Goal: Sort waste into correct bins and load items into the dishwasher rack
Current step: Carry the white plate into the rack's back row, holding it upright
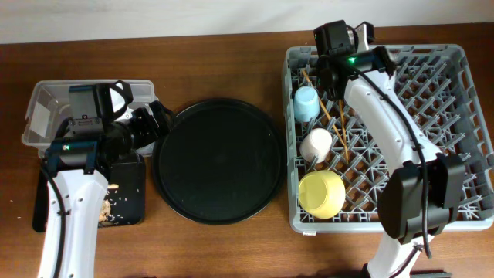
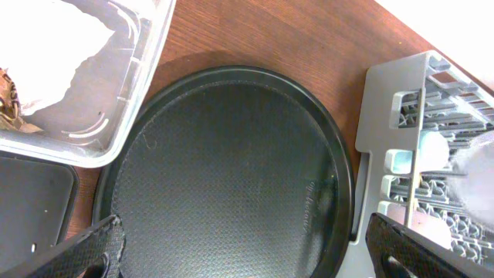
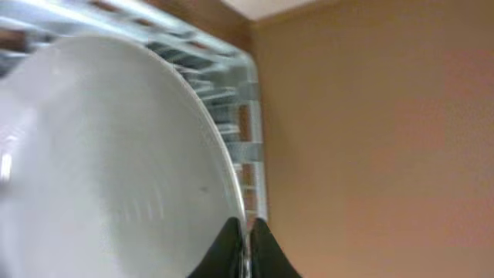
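Nothing here can actually be read. The closest thing to lettering is a faint raised mark (image 2: 318, 188) pressed into the floor of the large round black tray (image 2: 231, 154), near its right edge in the left wrist view. It is too small and low in contrast to make out a single character. From overhead, a small green light (image 1: 351, 59) glows on the right arm (image 1: 386, 116) and another shows on the left arm (image 1: 65, 224). Both are bare dots with no legible writing beside them.
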### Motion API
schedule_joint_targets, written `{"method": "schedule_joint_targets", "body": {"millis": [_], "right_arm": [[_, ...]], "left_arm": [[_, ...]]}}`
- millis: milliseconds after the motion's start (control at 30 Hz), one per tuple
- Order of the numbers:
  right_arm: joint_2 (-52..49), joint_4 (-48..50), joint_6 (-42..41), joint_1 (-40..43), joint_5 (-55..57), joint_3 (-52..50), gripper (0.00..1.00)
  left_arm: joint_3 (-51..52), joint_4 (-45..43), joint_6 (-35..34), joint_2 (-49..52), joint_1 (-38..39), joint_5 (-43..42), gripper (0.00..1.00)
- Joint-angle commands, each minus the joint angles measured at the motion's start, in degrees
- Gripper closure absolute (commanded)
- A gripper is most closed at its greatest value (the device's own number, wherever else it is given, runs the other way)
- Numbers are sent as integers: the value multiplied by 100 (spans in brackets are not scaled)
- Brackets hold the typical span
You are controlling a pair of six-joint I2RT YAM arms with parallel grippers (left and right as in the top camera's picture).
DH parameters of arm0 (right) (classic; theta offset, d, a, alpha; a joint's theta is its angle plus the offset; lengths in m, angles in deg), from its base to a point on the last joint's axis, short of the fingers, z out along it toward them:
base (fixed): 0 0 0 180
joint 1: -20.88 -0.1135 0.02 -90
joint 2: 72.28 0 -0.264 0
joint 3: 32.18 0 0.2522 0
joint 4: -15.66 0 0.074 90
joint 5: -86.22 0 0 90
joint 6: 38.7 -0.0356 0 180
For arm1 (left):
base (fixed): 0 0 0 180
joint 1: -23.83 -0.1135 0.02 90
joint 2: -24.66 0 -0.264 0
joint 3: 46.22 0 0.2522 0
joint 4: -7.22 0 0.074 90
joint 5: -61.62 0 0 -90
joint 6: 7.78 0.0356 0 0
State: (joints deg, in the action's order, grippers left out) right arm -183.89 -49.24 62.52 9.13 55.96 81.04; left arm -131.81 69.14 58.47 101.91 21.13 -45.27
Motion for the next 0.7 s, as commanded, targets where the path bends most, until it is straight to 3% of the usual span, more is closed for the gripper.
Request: {"method": "schedule_joint_targets", "body": {"millis": [0, 67, 167, 267, 400, 567, 667], "right_arm": [[-31, -72, 57, 48, -1137, -26, 87], [-31, -66, 57, 50, -1158, -26, 76], [-28, 0, 57, 61, -1154, -24, 14], [70, 24, -79, 39, -1156, -13, 1], [533, 55, -444, 9, -1825, -13, 2], [1342, -151, -623, 15, -5193, -13, 2], [1582, -289, -616, 15, -6559, -13, 2]], "left_arm": [[-22, -9, 70, -13, -9, 24, 1], [-22, -9, 70, -13, -9, 24, 1], [-22, -9, 70, -13, -9, 24, 1], [-22, -9, 70, -13, -9, 24, 1], [-22, -9, 70, -13, -9, 24, 1], [-22, -9, 70, -13, -9, 24, 1], [-22, -9, 70, -13, -9, 24, 1]]}}
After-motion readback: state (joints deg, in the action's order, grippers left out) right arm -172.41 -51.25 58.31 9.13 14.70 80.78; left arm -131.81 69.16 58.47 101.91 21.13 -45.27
